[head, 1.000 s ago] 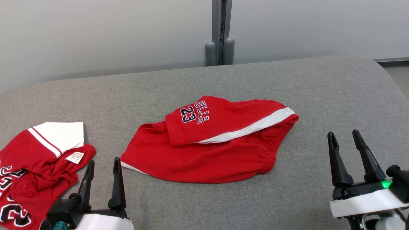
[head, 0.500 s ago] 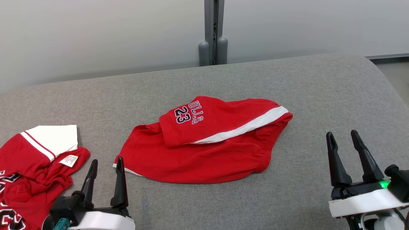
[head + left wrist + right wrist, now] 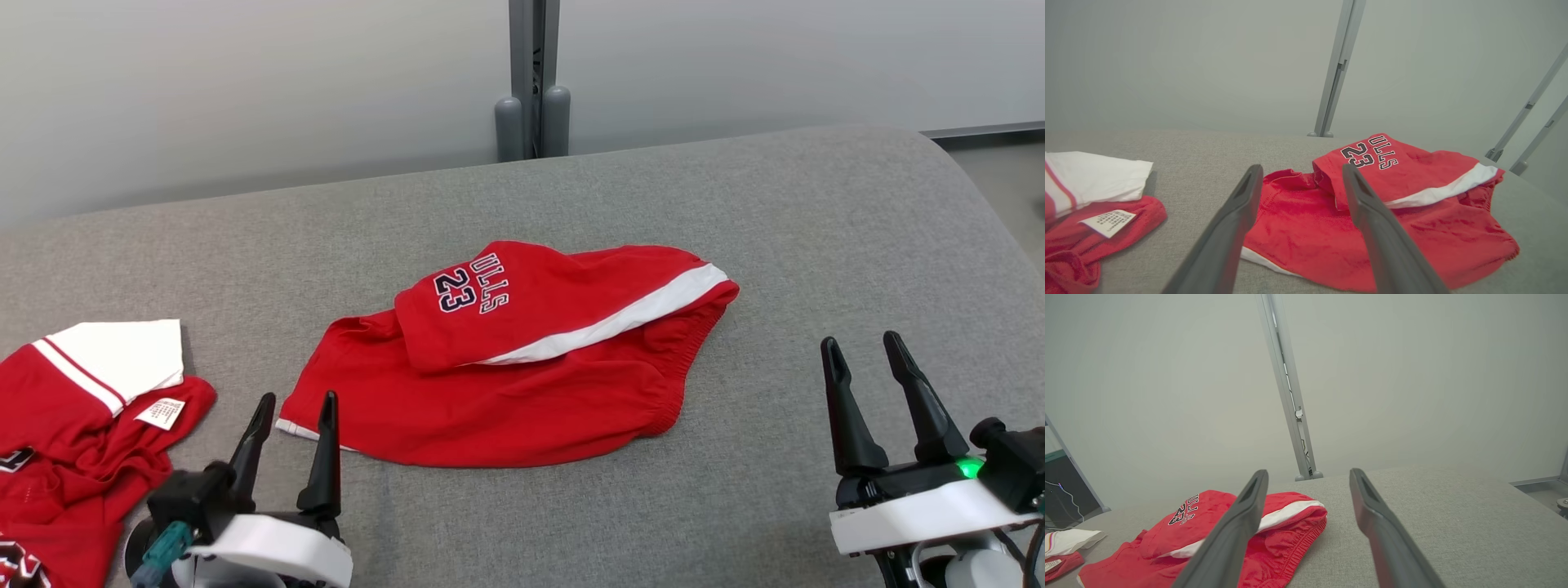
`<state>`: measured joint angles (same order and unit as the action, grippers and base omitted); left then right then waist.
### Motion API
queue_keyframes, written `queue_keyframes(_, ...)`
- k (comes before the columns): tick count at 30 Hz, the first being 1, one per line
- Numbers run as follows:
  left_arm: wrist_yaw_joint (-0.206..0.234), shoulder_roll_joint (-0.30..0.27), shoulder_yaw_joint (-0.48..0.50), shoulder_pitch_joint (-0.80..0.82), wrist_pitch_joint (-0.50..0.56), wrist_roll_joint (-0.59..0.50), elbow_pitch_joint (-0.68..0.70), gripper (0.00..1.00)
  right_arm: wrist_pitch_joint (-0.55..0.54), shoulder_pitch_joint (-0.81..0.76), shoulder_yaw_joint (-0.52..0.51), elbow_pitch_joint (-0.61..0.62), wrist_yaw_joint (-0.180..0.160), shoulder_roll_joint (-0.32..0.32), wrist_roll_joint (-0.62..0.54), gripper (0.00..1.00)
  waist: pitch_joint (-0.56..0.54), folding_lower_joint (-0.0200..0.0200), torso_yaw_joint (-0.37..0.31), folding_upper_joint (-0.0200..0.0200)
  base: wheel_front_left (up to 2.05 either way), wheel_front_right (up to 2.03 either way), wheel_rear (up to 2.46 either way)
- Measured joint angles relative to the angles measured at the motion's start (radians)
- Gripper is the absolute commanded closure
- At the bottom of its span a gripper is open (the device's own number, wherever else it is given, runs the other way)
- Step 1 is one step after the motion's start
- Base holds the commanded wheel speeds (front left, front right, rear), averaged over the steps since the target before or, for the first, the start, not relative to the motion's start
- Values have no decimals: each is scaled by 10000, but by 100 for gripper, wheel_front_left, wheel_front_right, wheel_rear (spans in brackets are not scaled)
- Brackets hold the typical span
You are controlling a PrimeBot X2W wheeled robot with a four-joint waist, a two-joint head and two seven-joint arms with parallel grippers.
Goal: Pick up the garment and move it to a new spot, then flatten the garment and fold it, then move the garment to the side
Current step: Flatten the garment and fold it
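Over the last second the left gripper [image 3: 297, 395] has crept forward and to its right. Its fingertips now stand at the near left corner of the red shorts [image 3: 506, 392], where before they were short of it. The head camera has swung too, so everything sits a little further left. From here I can't tell whether the tips touch the cloth. Its jaws are spread wide with nothing between them. The right gripper [image 3: 859, 336] is spread and empty as well, hovering over bare grey cushion [image 3: 816, 229], well off to the right of the shorts. The shorts lie rumpled mid-cushion, one leg flopped over on top showing "23" and a white stripe. A red and white jersey [image 3: 82, 408] lies crumpled at the far left, apart from them.
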<state>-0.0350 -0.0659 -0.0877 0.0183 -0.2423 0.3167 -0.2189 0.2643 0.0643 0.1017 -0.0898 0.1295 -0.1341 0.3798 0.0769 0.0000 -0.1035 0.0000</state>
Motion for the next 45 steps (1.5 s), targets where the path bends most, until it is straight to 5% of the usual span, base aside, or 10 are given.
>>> queue_keyframes(14, -719, -299, -535, 1720, 2880, 1319, -1927, 0, 0, 307, 169, -38, 0, 44, 86, 0, 433, 0, -582, 0, 0, 0, 0)
queue_keyframes(25, -918, -1239, -1342, 3057, 4757, 2092, -2867, 0, 0, 615, 88, 13, 0, 267, 88, 0, 1039, 0, -1341, 0, 0, 0, 0)
queue_keyframes(39, -947, -2272, -2123, 3788, 5335, 3012, -2403, 0, 0, 802, 42, 21, 0, 357, 82, 0, 1418, 0, -1995, 0, 0, 0, 0)
queue_keyframes(40, -947, -2265, -2150, 3787, 5361, 3016, -2311, 3, 0, 801, 36, 23, 0, 376, 79, 0, 1417, 0, -1992, 0, 0, 0, 0)
queue_keyframes(42, -947, -2259, -2203, 3784, 5425, 3028, -2113, 48, 0, 795, 17, 27, 0, 393, 69, 0, 1421, 0, -1970, 0, 0, 0, 0)
queue_keyframes(43, -947, -2263, -2226, 3777, 5482, 3039, -2054, 58, 0, 795, 21, 19, 0, 407, 69, 0, 1419, 0, -1952, 0, 0, 0, 0)
queue_keyframes(44, -947, -2270, -2253, 3754, 5540, 3060, -1992, 100, 0, 795, 33, 4, 0, 424, 69, 0, 1409, 0, -1931, 0, 0, 0, 0)
queue_keyframes(45, -947, -2291, -2303, 3731, 5655, 3064, -1927, 100, 0, 795, 44, -6, 0, 431, 69, 0, 1395, 0, -1909, 0, 0, 0, 0)
